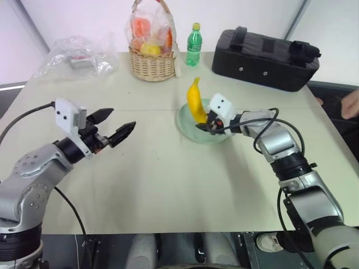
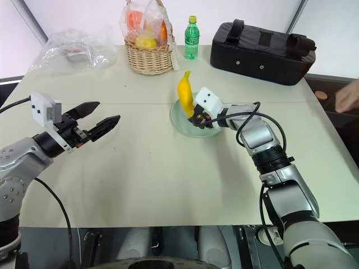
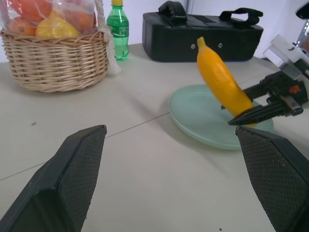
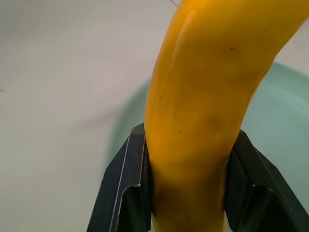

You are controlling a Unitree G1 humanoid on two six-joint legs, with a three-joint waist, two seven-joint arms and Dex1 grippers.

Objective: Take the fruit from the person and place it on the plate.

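Note:
The fruit, a yellow banana (image 1: 195, 101), stands nearly upright over the pale green plate (image 1: 188, 122) in the middle of the table. My right gripper (image 1: 206, 125) is shut on its lower end; the right wrist view has the banana (image 4: 203, 106) pinched between both black fingers (image 4: 126, 188), with the plate (image 4: 285, 135) behind it. Over the table's left side my left gripper (image 1: 116, 125) hangs open and holds nothing, well to the left of the plate. At the far right edge is the person's hand (image 1: 350, 104), away from the banana.
A wicker basket (image 1: 152, 63) of wrapped fruit, a green bottle (image 1: 194, 45) and a black case (image 1: 265, 58) line the back of the table. Crumpled clear plastic (image 1: 78, 56) lies at the back left. The near part of the table (image 1: 168, 190) is bare.

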